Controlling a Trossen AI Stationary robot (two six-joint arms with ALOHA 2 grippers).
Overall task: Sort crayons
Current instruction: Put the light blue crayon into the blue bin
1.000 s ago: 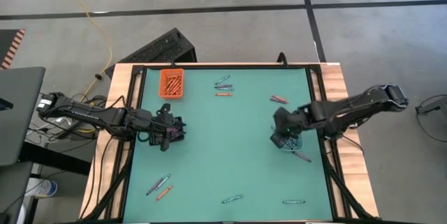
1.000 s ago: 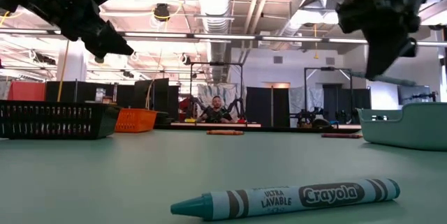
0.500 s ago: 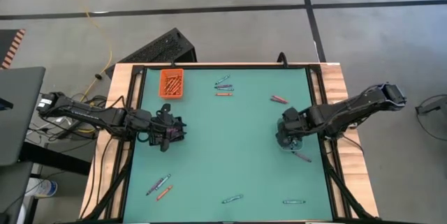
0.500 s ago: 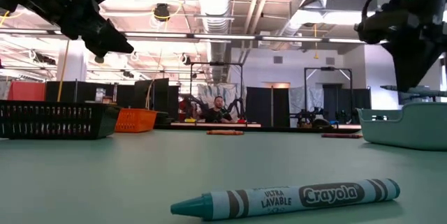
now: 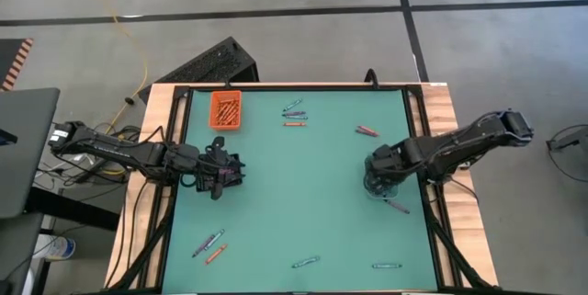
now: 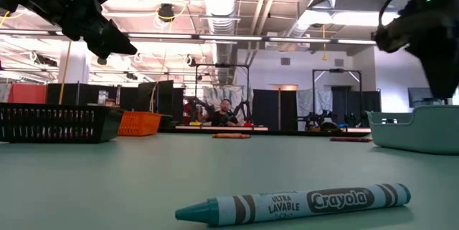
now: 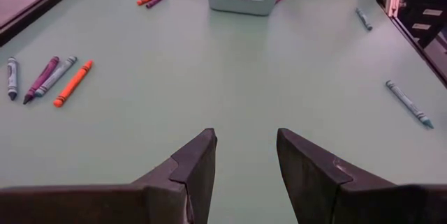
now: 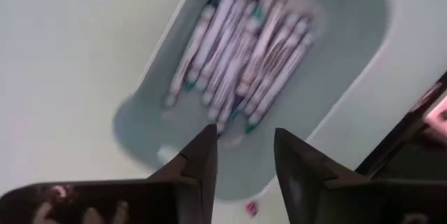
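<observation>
Crayons lie scattered on the green table: four by the far edge, a pair at the far right, one (image 5: 397,206) near the pale tray, a teal one (image 6: 294,203) and others along the near edge. Several crayons (image 8: 244,49) lie flat in the pale tray (image 5: 384,187). My right gripper (image 8: 244,133) hangs open above that tray, fingers pointing down, nothing between them. My left gripper (image 7: 244,137) waits open at the table's left side (image 5: 223,174), clear of the table, holding nothing.
An orange tray (image 5: 226,109) with orange crayons stands at the far left corner. A black basket (image 6: 54,122) stands at the left in the low view. More crayons (image 5: 209,244) lie near the left front. The table's middle (image 5: 294,194) is bare green mat.
My right gripper has shifted a little toward the table's right edge and now stands over the pale tray. My left arm has kept still.
</observation>
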